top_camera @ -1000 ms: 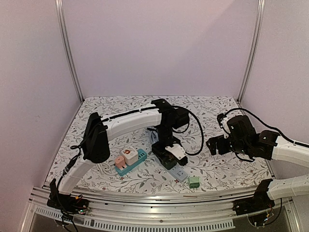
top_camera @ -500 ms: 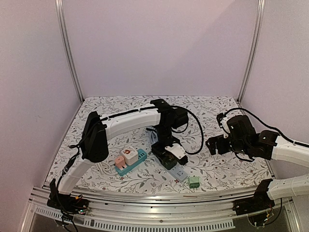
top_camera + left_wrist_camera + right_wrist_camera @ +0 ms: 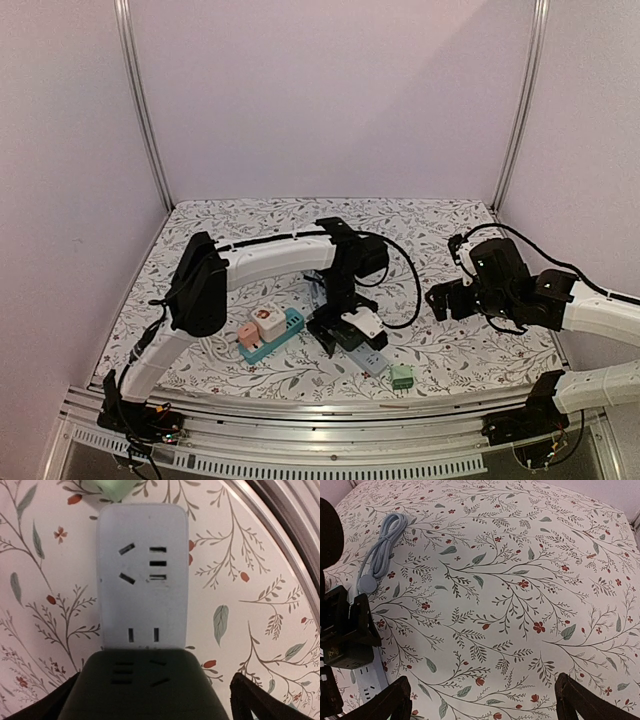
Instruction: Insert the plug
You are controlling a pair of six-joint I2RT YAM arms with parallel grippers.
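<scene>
Two arms work over the floral counter, and the left arm is the busy one, hanging right above the grey power strip. Its jaws stand wide open, one on either side of the black plug, which sits flat on the middle of the strip. It looks seated to me, so only the retreat seems left. The right arm waits well apart, jaws open and empty.
</scene>
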